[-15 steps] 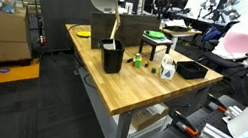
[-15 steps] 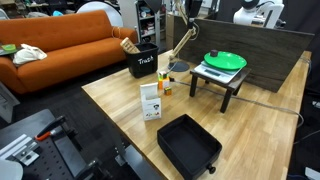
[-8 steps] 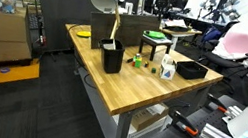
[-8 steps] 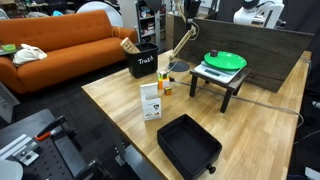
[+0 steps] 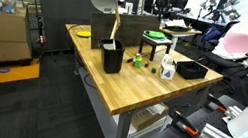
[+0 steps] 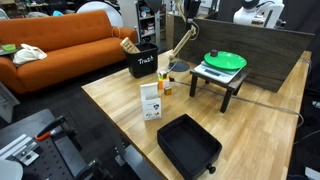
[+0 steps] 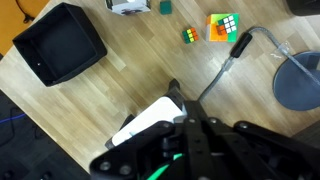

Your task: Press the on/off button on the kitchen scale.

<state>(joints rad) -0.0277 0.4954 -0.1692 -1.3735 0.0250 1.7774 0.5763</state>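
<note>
Presently noted, by descending size: wooden table (image 6: 120,110) filling the centre of both exterior views (image 5: 121,84) and most of the background of the wrist view (image 7: 120,80). Orange sofa (image 6: 70,45) recorded at upper left, behind the table. Desk lamp found toward the rear of the table, head (image 5: 105,0) at upper centre, round base (image 7: 298,80) at the right edge of the wrist view. Black tray (image 6: 188,145) logged at lower centre near the front edge, also at upper left of the wrist view (image 7: 60,42). Black bin (image 6: 143,62) seen upright left of centre. Small black stand (image 6: 228,95) located at right of centre, bearing the kitchen scale (image 6: 218,71) with a green plate (image 6: 225,60) on top; same stack visible at upper centre (image 5: 154,39). White carton (image 6: 151,100) noted upright at mid-frame, well apart from the scale. Gripper (image 7: 183,120) recorded in both exterior views and in the wrist view, there entering from the bottom edge as a dark blurred mass over a white slab (image 7: 140,125); cannot tell whether that slab is the scale. Jaw state likewise impossible to tell from this view. Rubik's cube (image 7: 222,27) found at upper centre, with a smaller cube (image 7: 189,35) just beside it on the left.
</note>
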